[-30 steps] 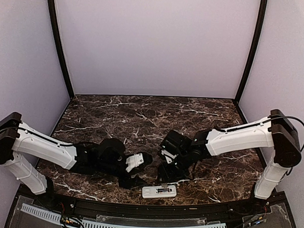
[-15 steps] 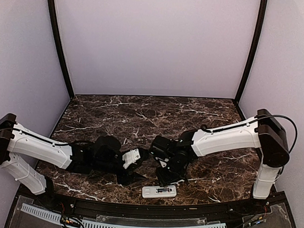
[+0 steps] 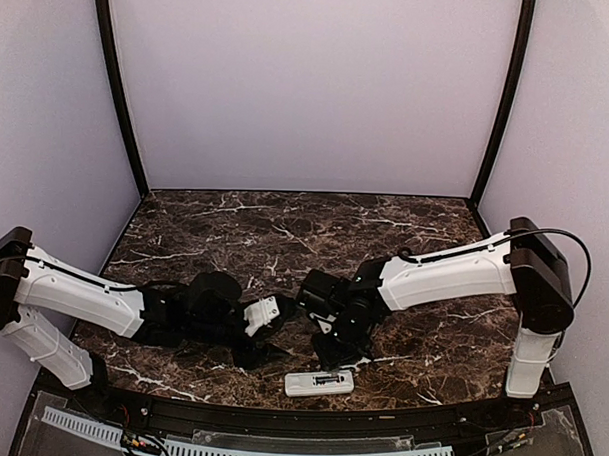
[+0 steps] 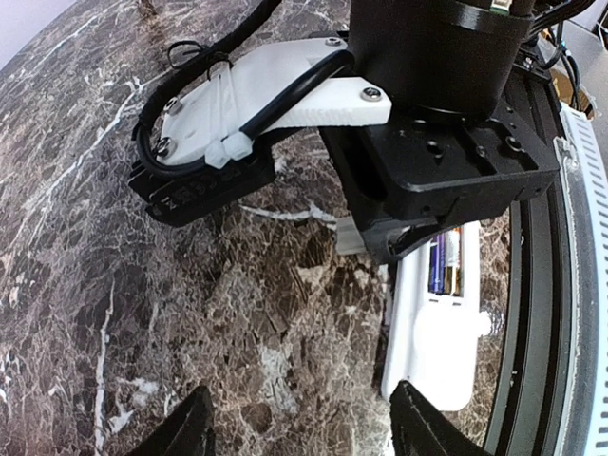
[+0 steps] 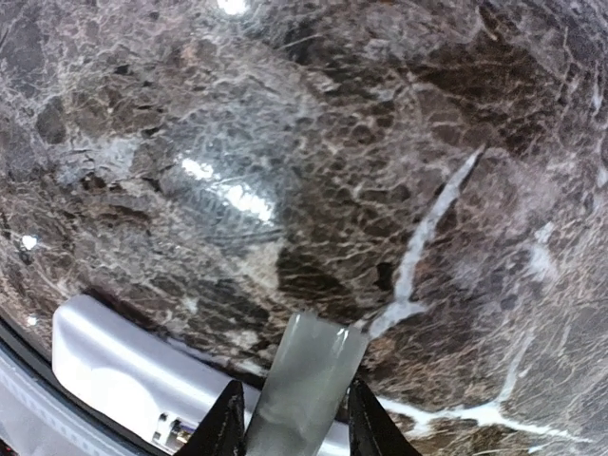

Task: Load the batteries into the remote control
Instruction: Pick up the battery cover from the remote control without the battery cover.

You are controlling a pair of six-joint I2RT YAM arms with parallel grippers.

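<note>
Remote control (image 4: 432, 342): white bar, back up, batteries (image 4: 445, 266) side by side in open recess. Left gripper (image 4: 309, 432) wide, empty. Right gripper (image 5: 294, 423) straddles grey flat piece (image 5: 304, 366) (grip unclear).

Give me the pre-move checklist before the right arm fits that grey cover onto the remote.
1. The batteries seated in the remote control: ok, two lie side by side in its compartment.
2. Compartment open to take the grey cover: ok, nothing lies over it.
3. The grey cover between the fingers of the right gripper: ok.
4. Firm grip on the grey cover: cannot tell, finger contact is unclear.
5. The left gripper open and empty: ok, nothing between its fingers.
</note>
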